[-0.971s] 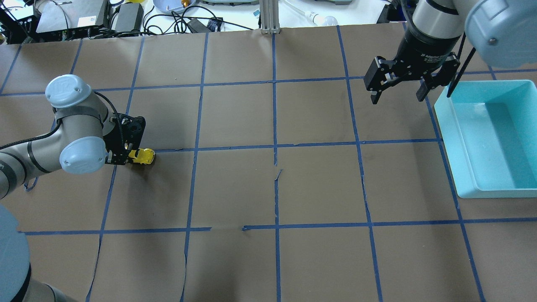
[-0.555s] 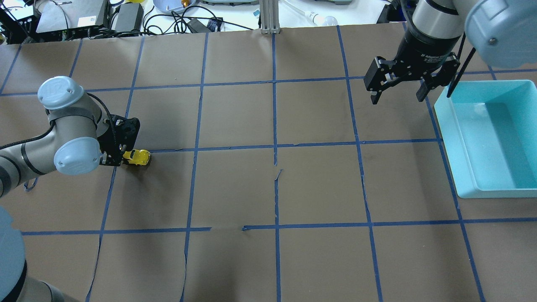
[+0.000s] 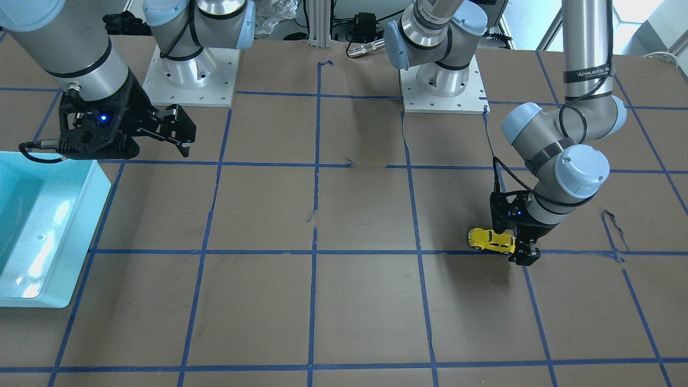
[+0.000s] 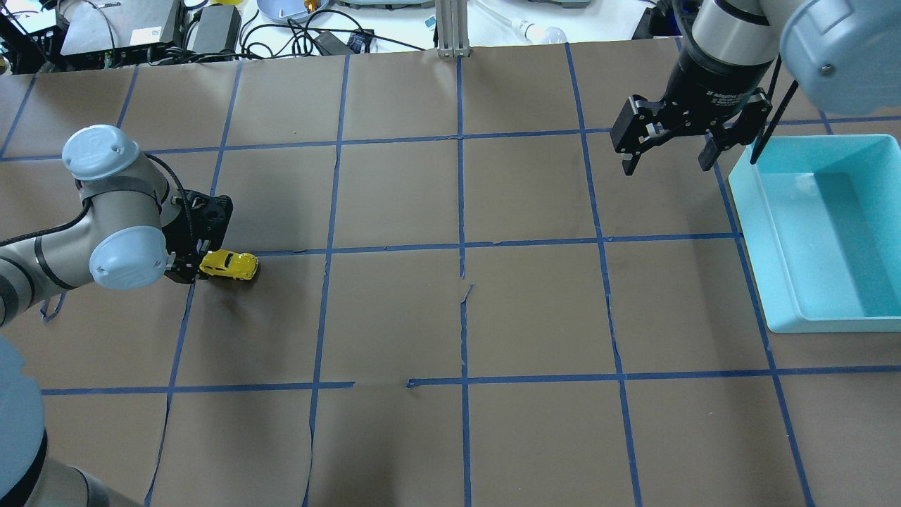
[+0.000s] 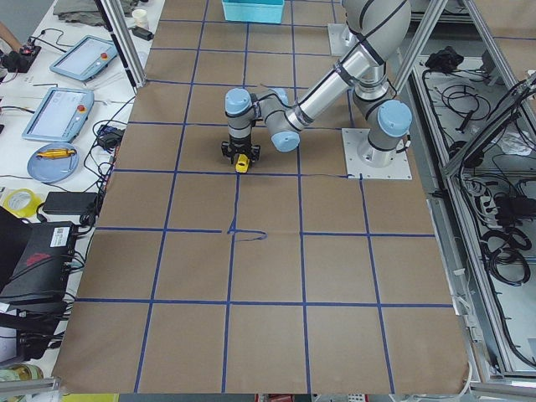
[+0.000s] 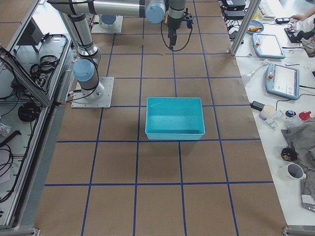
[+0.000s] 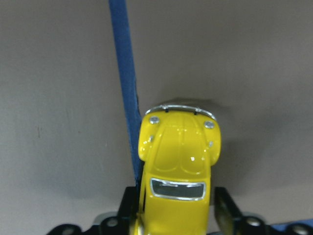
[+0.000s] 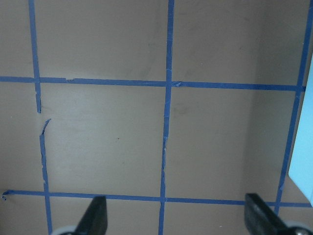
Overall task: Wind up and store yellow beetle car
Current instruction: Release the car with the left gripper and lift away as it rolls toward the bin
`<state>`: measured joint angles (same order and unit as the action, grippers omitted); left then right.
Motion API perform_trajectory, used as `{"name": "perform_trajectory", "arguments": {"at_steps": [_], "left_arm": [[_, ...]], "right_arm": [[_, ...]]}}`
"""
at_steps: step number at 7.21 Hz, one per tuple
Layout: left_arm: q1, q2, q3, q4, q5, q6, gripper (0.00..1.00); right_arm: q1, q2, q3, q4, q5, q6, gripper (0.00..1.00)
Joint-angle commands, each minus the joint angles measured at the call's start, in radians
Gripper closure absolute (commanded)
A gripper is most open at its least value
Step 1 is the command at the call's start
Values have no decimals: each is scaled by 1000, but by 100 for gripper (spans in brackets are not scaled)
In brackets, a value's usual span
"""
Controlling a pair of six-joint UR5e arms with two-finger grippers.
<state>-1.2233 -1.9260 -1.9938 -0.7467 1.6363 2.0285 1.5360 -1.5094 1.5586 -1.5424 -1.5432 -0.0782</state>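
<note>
A wide tabletop, covered in brown paper and marked into squares by blue tape, carried everything. The right arm reached over its far right corner, and the left arm bent low over the robot's left side. A pale teal bin sat on the tabletop's right part. The right pincer hung off the surface just beside the bin's far corner, its fingers spread wide apart. The left pincer was down at the surface. The yellow beetle car stood on its wheels there, beside a blue tape line, its nose pointing toward the middle of the tabletop, well apart from the bin. The left pincer's fingers flanked the car's rear half, close against both sides; whether they truly clamped it could not be told
</note>
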Motion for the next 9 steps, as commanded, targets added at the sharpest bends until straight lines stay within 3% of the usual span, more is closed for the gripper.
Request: {"name": "perform_trajectory", "arguments": {"at_steps": [1, 6, 7, 9], "left_arm": [[-1, 2, 39, -6, 4, 1, 0], [-13, 35, 41, -17, 2, -89, 0], [-22, 44, 43, -22, 2, -170, 0], [-102, 94, 94, -98, -7, -574, 0]], "right_arm": [[1, 0, 0, -1, 0, 0, 0], [1, 0, 0, 1, 0, 0, 0], [1, 0, 0, 1, 0, 0, 0], [1, 0, 0, 1, 0, 0, 0]]}}
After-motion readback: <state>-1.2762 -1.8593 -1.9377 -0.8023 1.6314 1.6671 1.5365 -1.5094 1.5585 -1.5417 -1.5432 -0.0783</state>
